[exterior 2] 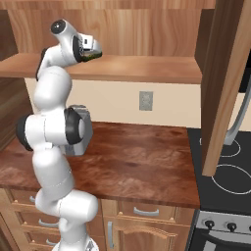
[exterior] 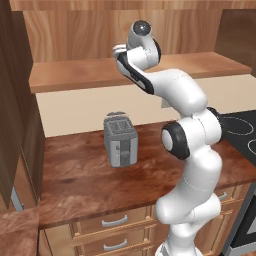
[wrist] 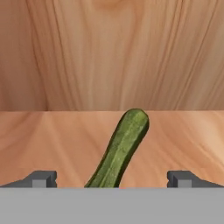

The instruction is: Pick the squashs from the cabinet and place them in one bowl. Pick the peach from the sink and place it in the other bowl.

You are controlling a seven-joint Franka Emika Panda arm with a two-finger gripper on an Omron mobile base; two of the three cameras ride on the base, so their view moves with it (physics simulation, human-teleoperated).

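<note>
One elongated dark green squash (wrist: 120, 153) lies on the light tan wood cabinet shelf (wrist: 52, 140), pointing toward one o'clock; I see my gripper (wrist: 112, 178) wide open, empty, straddling it.

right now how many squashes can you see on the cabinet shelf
1. A dark green squash lies on the cabinet shelf between the open end effector's tips. A second may be hidden behind the arm or out of view.

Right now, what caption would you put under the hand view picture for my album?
Open end effector reaching for the dark green squash lying on the wooden cabinet shelf.
</note>
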